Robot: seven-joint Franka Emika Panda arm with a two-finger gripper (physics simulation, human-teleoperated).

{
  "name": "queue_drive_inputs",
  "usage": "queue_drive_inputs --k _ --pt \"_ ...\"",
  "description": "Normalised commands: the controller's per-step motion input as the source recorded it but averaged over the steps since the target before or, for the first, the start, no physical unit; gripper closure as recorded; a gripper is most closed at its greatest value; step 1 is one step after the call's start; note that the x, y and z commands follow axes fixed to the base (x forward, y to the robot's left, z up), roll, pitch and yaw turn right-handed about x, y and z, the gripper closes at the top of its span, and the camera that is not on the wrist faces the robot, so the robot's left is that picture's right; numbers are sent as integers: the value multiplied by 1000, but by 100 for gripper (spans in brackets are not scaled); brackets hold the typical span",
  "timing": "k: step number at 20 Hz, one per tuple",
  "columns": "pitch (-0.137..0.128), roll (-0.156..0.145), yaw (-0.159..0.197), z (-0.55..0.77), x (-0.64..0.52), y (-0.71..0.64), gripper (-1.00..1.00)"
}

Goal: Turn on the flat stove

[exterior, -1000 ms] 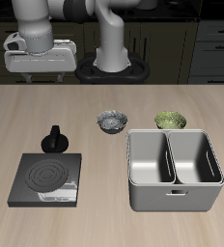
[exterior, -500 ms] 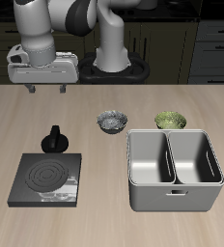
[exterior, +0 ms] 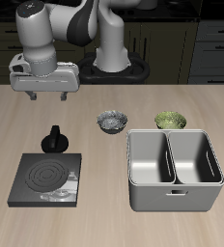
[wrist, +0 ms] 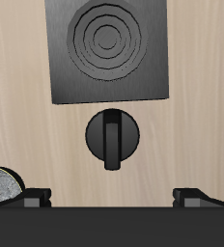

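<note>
The flat stove [exterior: 46, 179] is a thin dark-grey square plate near the table's front edge, and its spiral coil [exterior: 45, 177] is grey, not glowing. Its round black knob [exterior: 54, 141], with a raised grip bar, stands on the table just behind the plate. My gripper [exterior: 46, 96] is open and empty, hanging above the table behind the knob and apart from it. In the wrist view the knob [wrist: 112, 137] lies between my spread fingertips [wrist: 37, 196], with the stove plate [wrist: 107, 50] beyond it.
A large grey two-compartment metal bin [exterior: 174, 170] stands beside the stove. A dark patterned bowl [exterior: 111, 122] and a green bowl [exterior: 171, 121] sit behind the bin; the dark bowl's edge shows in the wrist view [wrist: 0, 185].
My gripper has come down and moved forward from the table's back toward the knob. Nothing on the table has moved.
</note>
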Motion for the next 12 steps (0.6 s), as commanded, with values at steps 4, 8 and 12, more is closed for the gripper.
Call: queue_drive_inputs --k 4,8,12 --pt "-2 7 1 -322 -20 60 -100" --pt "6 -12 -16 -226 -2 11 -100" --pt "16 -3 -15 -302 -11 24 -100"
